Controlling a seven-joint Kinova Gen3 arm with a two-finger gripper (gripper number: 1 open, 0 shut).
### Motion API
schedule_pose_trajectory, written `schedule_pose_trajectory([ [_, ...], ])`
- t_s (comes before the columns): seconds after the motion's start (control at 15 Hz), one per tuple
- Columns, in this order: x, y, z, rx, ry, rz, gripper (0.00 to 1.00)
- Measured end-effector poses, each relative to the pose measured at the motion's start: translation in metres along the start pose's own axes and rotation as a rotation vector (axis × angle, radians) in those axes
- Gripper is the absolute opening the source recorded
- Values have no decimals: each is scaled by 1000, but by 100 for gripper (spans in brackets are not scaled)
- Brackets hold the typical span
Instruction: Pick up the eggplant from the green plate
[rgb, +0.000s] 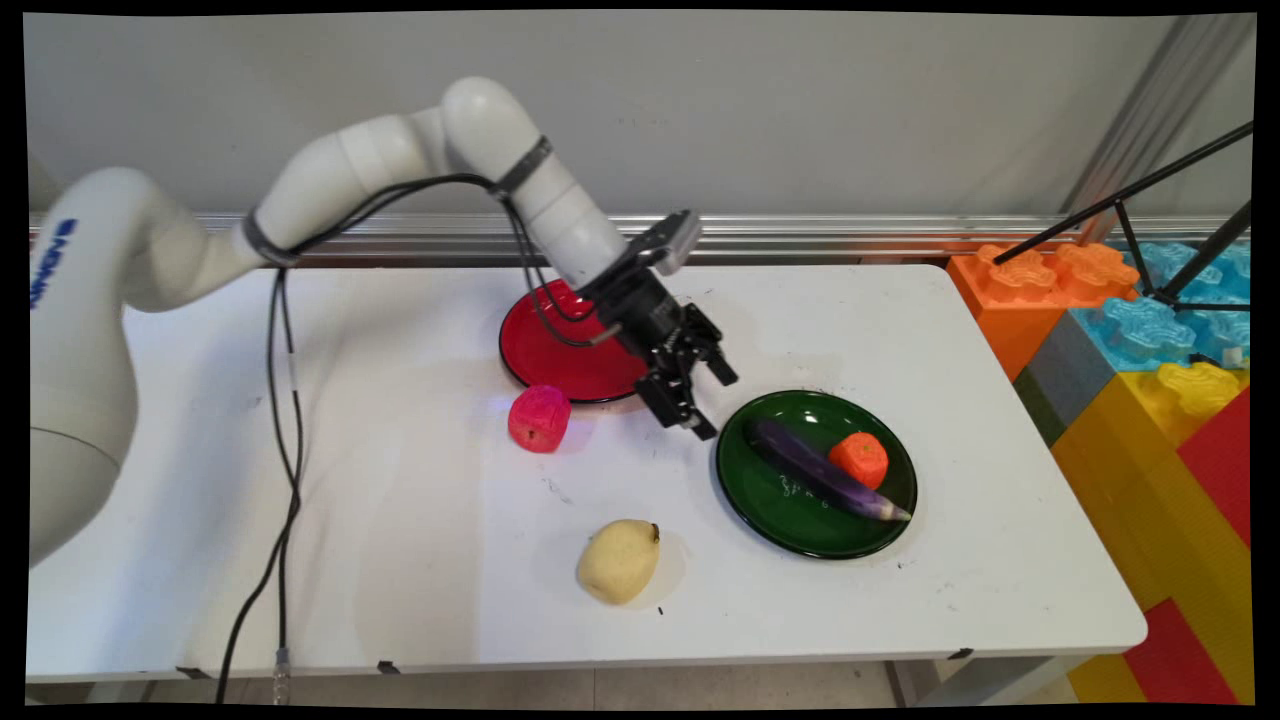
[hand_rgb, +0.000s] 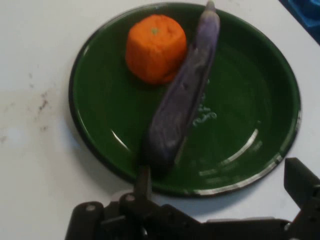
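Note:
My gripper (rgb: 714, 399) hangs open and empty just off the left rim of a green plate (rgb: 790, 525), between it and a red plate (rgb: 555, 352). On the green plate lie a long purple eggplant (rgb: 820, 470) and an orange fruit (rgb: 860, 458) beside it. In the hand view the green plate (hand_rgb: 250, 100) takes up the middle of the picture. The eggplant (hand_rgb: 182, 100) runs lengthwise, its near end close to my gripper (hand_rgb: 222, 186). The orange fruit (hand_rgb: 155, 47) touches the eggplant's left side. Nothing sits between the fingers.
A pink-red fruit (rgb: 539, 418) rests on the table by the red plate's front rim. A pale yellow pear (rgb: 618, 560) lies nearer the front edge. Big coloured toy blocks (rgb: 1150, 380) stand off the table's right end, with black tripod legs (rgb: 1130, 195) above them.

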Motion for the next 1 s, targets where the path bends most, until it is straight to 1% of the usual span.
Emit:
schedule_pose_trajectory([
  [0.4,18,-33,40,-18,32,78,100],
  [0.67,24,-46,58,-30,46,107,100],
  [1.0,25,-52,73,-54,53,132,100],
])
